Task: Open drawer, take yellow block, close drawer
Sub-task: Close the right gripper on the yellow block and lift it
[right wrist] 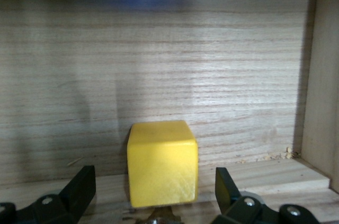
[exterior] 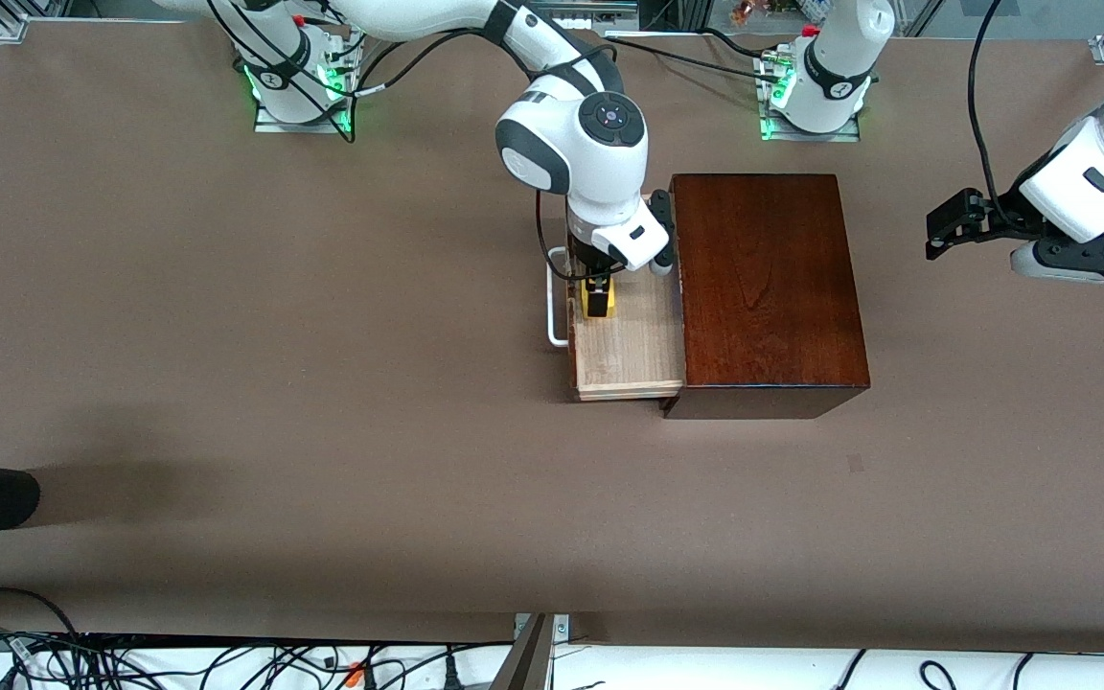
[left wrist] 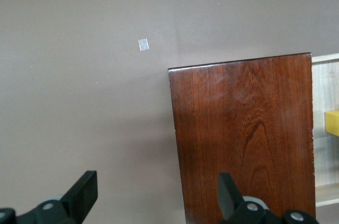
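Right now the drawer (exterior: 631, 345) stands pulled out of the dark reddish-brown wooden box (exterior: 769, 283) toward the right arm's end of the table (exterior: 226, 335), its pale wooden floor showing and its white handle (exterior: 557, 305) at the outer edge. Inside the drawer, close to its handle end, sits the yellow block (exterior: 602, 300), resting on the pale wood. The right gripper (exterior: 598, 290) is lowered into the drawer directly over the block; in the right wrist view its jaws are spread wide, one dark finger (right wrist: 79, 187) on each side of the yellow block (right wrist: 162, 161), with a clear gap between each finger and the cube, so nothing is held. The drawer's light side wall (right wrist: 318, 86) rises just beside the block in that view. The left arm waits off at its own end of the table, its gripper (exterior: 945, 233) up in the air over bare table, well apart from the box. In the left wrist view its jaws are also wide open and empty, and the box top (left wrist: 243, 134) lies below them with a sliver of the yellow block (left wrist: 332, 122) showing in the drawer next to it.
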{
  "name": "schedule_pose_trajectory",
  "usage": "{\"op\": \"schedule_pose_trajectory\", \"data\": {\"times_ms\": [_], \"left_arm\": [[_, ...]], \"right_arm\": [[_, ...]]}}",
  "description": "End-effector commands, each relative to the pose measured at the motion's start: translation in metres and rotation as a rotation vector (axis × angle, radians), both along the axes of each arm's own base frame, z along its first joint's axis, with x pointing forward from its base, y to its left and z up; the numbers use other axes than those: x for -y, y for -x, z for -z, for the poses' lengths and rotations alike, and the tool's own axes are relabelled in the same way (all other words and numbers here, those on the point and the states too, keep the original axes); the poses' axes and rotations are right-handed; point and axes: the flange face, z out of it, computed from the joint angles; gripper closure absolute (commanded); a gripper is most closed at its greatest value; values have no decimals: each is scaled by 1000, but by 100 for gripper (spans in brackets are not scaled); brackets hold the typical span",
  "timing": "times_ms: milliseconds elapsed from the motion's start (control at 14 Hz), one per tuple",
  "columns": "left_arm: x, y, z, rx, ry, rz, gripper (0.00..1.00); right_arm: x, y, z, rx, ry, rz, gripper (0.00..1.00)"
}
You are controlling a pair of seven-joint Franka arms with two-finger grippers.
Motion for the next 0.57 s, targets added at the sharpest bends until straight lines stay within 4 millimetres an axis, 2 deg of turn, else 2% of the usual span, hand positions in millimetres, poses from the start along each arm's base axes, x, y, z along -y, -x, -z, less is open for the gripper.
{"op": "schedule_pose_trajectory", "data": {"times_ms": [0, 214, 286, 357, 500], "left_arm": [[1, 1, -3, 9, 17, 8, 0], [2, 1, -4, 9, 15, 13, 0], [2, 1, -4, 11, 15, 18, 0], [2, 1, -6, 16, 16, 18, 0], [2, 1, -6, 16, 16, 18, 0]], "right_arm": [[-5, -3, 4, 16, 3, -20, 0], [-7, -3, 9, 20, -4, -21, 2], [-7, -3, 10, 18, -4, -21, 11], [-7, -3, 9, 19, -6, -12, 34], [-6, -3, 6, 17, -5, -7, 66]]}}
